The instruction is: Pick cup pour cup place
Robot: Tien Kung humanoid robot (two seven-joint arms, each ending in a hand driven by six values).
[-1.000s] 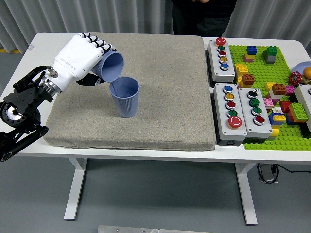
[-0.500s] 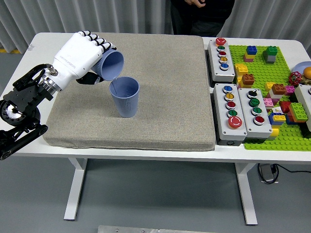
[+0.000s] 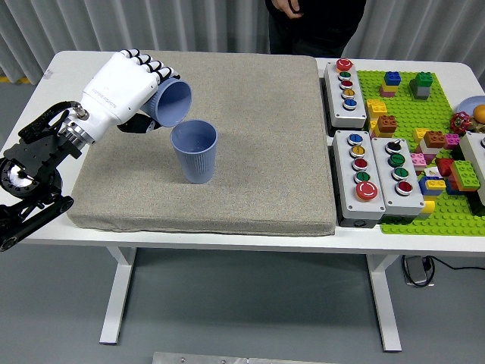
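Head view. You had the white five-fingered left hand (image 3: 125, 85) curled around a blue ribbed plastic cup (image 3: 172, 101), which it held tipped well over on its side, the open mouth facing right and slightly down. The rim of that tipped cup stood just above and to the left of the mouth of a second blue ribbed plastic cup (image 3: 194, 151), which stood upright on the grey fabric mat (image 3: 258, 136) covering the left part of the white table (image 3: 45, 83). The two cups appeared close but not touching. No contents could be made out in either cup, and no stream was visible between them.

The right hand did not appear in this view. At the far edge of the table a person in dark clothing (image 3: 317, 19) stood clear of the mat, handling nothing on the table. To the right of the mat lay grey push-button boxes (image 3: 377, 180) and a green baseplate carrying coloured building bricks (image 3: 424, 114); none of these bore on the task.

Judged from this arrangement, you were in the pour step: pick-up was complete and placement was not yet done. The next move called for you to rotate the wrist back until the held cup sat upright, shift it to a bare part of the mat well apart from the standing cup, lower it until its base rested flat, and only then release the fingers.
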